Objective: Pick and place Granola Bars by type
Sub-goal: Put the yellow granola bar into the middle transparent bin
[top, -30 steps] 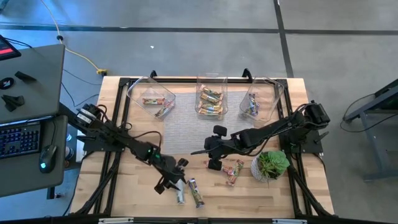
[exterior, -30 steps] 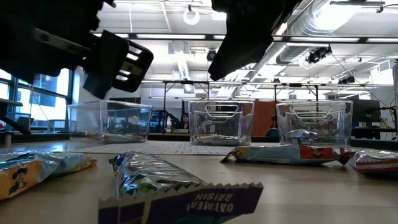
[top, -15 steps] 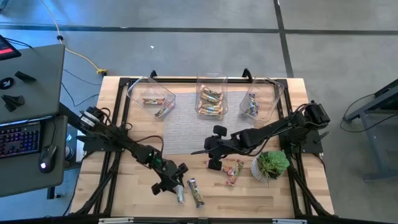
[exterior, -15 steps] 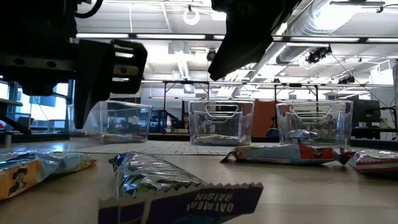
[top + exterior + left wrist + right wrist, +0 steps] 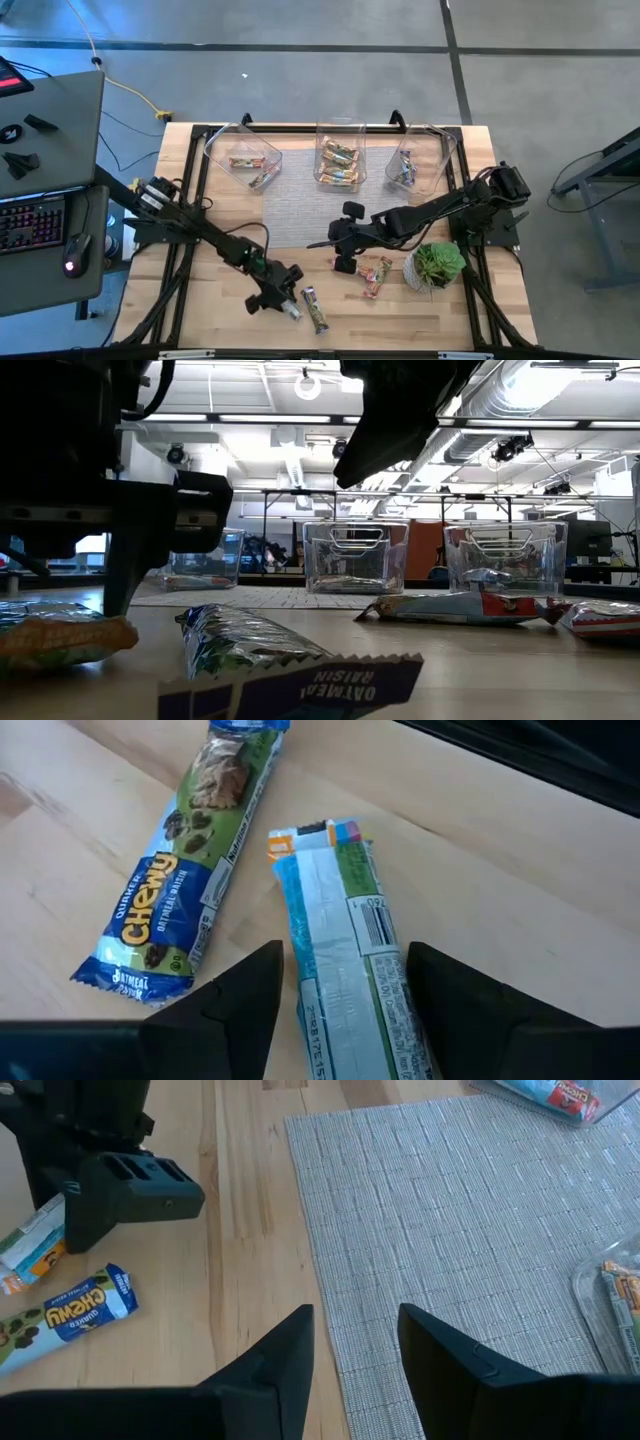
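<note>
three bins [image 5: 338, 160] at far desk already hold sorted bars. four bars left loose near. left tool [image 5: 345, 985] spread wide, straddling the face-down bar [image 5: 345, 950], not gripping it; chewy bar [image 5: 185, 895] beside. right tool [image 5: 355, 1345] gaping, empty, mid-desk.

Silver-backed bar [image 5: 345, 950] runs off the left wrist picture's edge between the left gripper's [image 5: 345, 990] fingers; contact not discernible. Bin [image 5: 337, 155] contents too small to identify. Plant [image 5: 436, 265] sits in its pot.
</note>
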Motion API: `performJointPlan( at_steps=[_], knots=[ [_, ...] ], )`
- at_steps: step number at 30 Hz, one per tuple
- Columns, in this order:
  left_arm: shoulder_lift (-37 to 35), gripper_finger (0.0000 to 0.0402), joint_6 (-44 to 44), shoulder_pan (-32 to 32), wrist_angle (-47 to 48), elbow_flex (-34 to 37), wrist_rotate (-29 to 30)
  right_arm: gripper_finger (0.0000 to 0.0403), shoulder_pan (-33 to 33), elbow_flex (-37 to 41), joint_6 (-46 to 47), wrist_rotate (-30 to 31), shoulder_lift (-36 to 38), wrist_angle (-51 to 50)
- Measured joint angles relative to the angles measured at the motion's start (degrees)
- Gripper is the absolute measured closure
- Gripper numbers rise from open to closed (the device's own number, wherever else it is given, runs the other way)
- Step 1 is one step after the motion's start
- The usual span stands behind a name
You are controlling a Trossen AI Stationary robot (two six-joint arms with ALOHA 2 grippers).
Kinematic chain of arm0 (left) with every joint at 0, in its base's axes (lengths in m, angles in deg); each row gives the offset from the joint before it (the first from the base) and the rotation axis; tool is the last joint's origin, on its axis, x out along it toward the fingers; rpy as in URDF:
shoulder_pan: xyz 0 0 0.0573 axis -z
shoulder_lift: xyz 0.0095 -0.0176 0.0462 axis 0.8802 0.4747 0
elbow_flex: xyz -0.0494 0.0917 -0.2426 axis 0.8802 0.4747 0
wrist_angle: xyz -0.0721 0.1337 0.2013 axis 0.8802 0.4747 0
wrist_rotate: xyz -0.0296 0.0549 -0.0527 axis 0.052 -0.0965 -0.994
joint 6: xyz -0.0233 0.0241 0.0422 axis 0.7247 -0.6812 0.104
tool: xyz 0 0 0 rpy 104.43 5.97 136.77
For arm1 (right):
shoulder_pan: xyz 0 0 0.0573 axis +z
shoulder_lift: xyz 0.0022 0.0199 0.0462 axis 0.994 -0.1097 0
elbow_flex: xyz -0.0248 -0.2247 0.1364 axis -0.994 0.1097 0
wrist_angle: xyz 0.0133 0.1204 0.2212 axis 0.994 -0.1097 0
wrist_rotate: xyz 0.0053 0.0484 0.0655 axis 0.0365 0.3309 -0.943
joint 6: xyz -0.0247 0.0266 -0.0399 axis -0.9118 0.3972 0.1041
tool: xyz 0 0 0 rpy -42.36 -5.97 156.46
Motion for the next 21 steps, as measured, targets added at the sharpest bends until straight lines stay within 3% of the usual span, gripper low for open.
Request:
performJointPlan(
  at_steps=[5,13,18,21],
  knots=[
    [0.1,0.0201,6.2,0.0,0.0,0.0,1.1,0.0272,0.0,0.0,0.0,0.0,0.0,0.0],
    [0.2,0.027,11.8,0.0,-0.7,0.1,3.0,0.0272,0.0,0.0,0.2,0.4,0.0,0.0],
    [-0.3,0.03,13.7,0.0,-0.8,0.1,4.6,0.0272,0.6,0.0,7.7,8.8,0.0,-0.5],
    [-1.6,0.0308,12.8,0.0,0.6,0.3,6.1,0.0272,0.9,0.0,6.0,9.2,0.0,-0.6]
  ],
)
